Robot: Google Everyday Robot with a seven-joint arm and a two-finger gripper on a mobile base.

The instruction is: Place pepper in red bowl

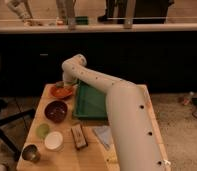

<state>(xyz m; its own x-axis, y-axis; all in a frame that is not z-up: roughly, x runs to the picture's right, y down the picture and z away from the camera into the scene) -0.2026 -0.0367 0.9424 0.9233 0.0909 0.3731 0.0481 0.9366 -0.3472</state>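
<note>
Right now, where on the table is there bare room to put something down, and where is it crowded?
Free: inside the green tray, and the wood between the dark bowl and the tray. Crowded: the left front, with the small green bowl, white cup, metal cup and brown box. The gripper is at the red bowl, far left.

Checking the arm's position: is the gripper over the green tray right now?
No, the gripper is at the red bowl, left of the green tray.
</note>
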